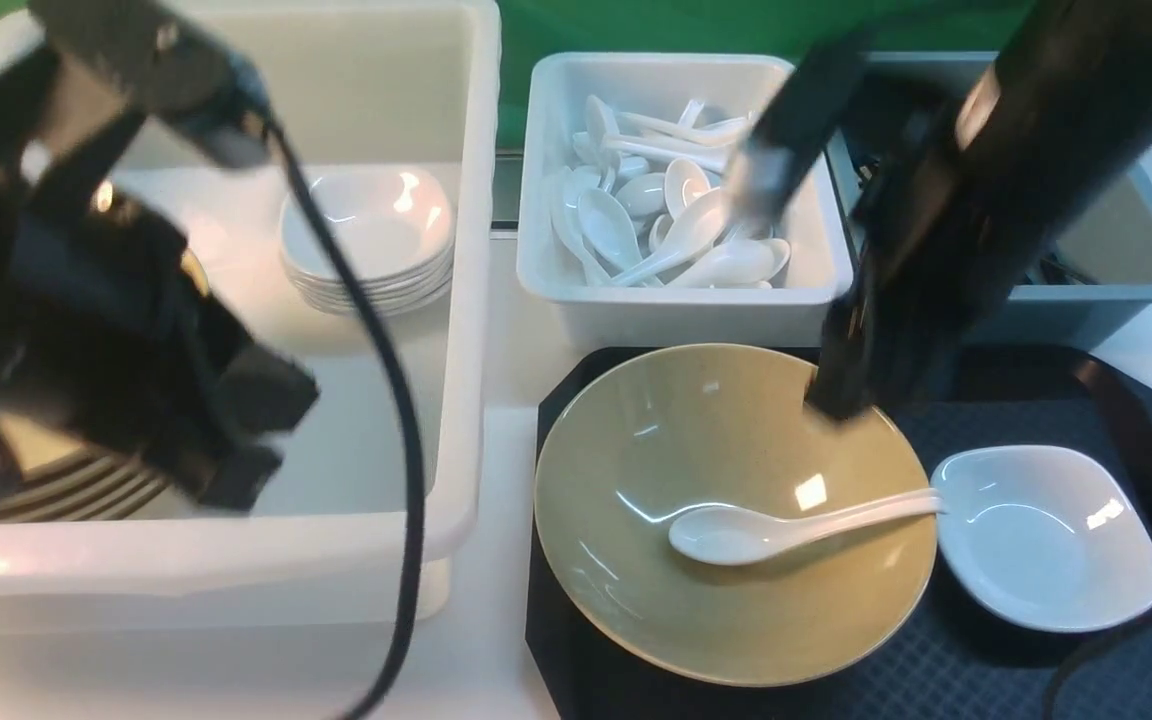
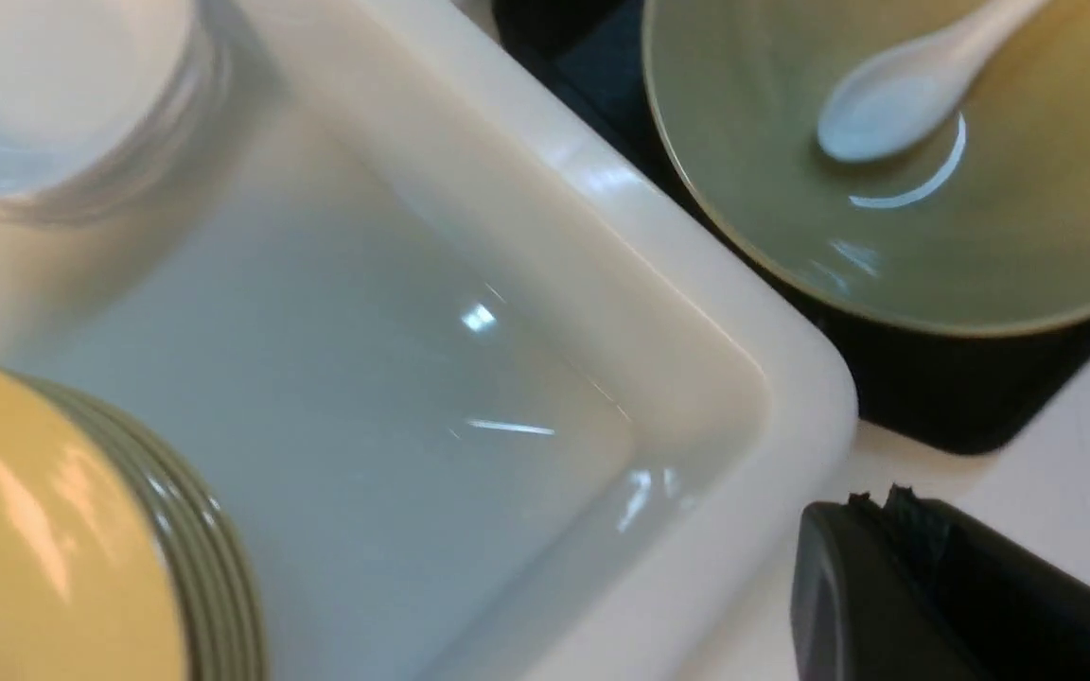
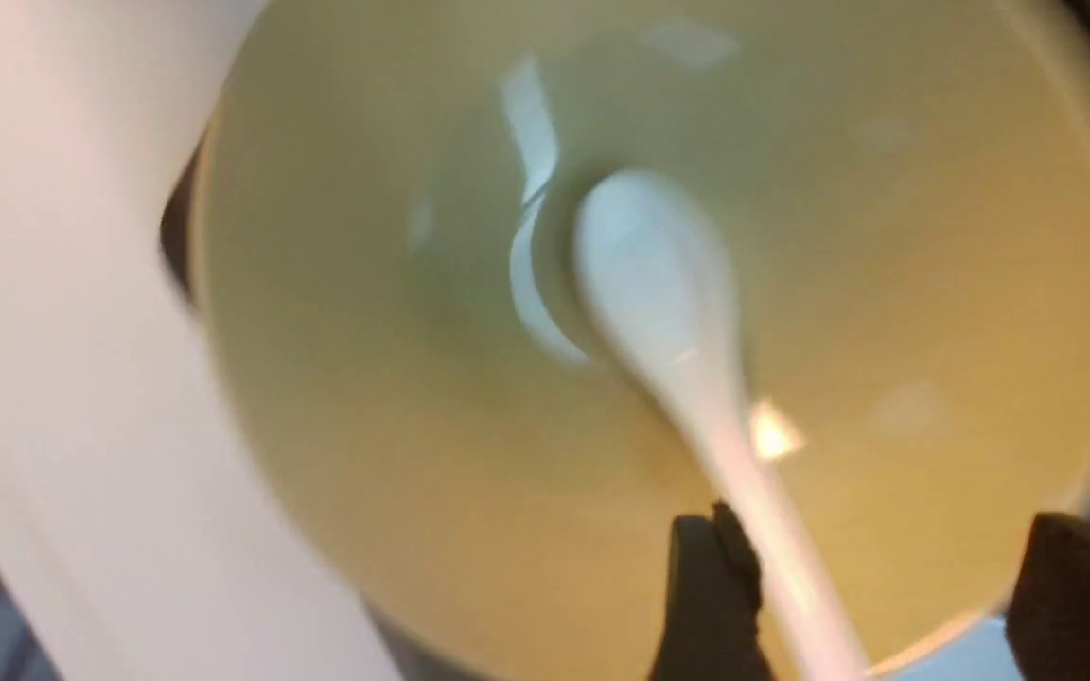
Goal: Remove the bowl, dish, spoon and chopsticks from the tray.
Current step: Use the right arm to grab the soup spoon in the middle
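Front: the bowl (image 1: 736,620) sits on the left half of the tray (image 1: 986,670). The spoon (image 1: 766,530) lies inside it, its handle reaching the dish (image 1: 1046,540) on the right. The right gripper (image 1: 841,400) hangs over the bowl's far rim, and the left gripper (image 1: 256,440) over the tub (image 1: 476,250).

Left wrist: jaws pressed together, empty.

Right wrist: jaws spread, the spoon's handle between them, unpinched.

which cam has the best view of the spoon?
Front view: the whole spoon is sharp, scoop in the bowl, handle tip over the rim. Left wrist crops the handle end; right wrist is close but blurred, handle cut off.
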You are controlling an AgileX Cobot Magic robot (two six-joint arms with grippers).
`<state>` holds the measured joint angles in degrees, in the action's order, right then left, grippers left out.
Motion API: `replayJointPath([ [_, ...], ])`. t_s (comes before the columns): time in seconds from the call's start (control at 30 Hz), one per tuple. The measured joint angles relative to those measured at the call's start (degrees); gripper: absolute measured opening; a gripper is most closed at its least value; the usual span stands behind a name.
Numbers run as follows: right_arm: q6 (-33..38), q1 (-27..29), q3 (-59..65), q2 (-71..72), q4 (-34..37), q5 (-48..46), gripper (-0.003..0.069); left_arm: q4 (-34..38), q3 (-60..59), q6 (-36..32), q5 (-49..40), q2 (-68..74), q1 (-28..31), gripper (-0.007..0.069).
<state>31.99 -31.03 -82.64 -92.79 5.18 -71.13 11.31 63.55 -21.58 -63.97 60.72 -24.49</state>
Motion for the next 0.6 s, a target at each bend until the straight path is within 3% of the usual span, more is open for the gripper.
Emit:
replayJointPath([
  [0.2,4.53,-4.15,4.09,-5.23,-7.8,5.49,0.044,3.4,-3.93,-2.43,3.92,-0.07,0.0,-0.0011],
  [0.6,6.54,-4.38,4.16,-17.96,-11.24,8.95,0.0424,4.56,-4.42,-3.94,6.28,-0.07,0.0,-0.0011],
])
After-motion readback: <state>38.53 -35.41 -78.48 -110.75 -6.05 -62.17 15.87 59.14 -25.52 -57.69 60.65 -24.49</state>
